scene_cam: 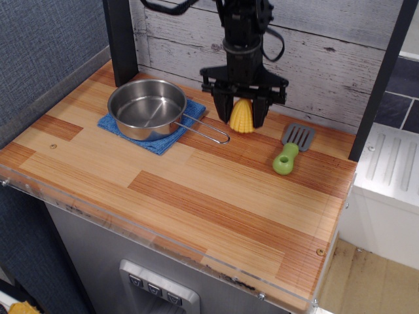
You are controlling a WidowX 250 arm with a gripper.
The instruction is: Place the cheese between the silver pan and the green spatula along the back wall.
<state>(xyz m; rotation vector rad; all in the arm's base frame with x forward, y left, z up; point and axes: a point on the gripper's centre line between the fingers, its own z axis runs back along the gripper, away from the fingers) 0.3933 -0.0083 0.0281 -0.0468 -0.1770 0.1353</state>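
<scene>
The cheese (241, 117), a small yellow ridged dome, is upright just above the wooden counter near the back wall (314, 52). It is between the silver pan (146, 108) on the left and the green spatula (290, 151) on the right. My black gripper (242, 116) comes straight down over the cheese, one finger on each side of it. The fingers (222, 109) sit close against the cheese; I cannot tell if they still press on it. The pan's wire handle (208, 132) points toward the cheese.
The pan rests on a blue cloth (154, 134). A black post (120, 40) stands at the back left and a dark blue panel (46, 46) lines the left side. The counter's front edge (163, 248) has a clear plastic lip.
</scene>
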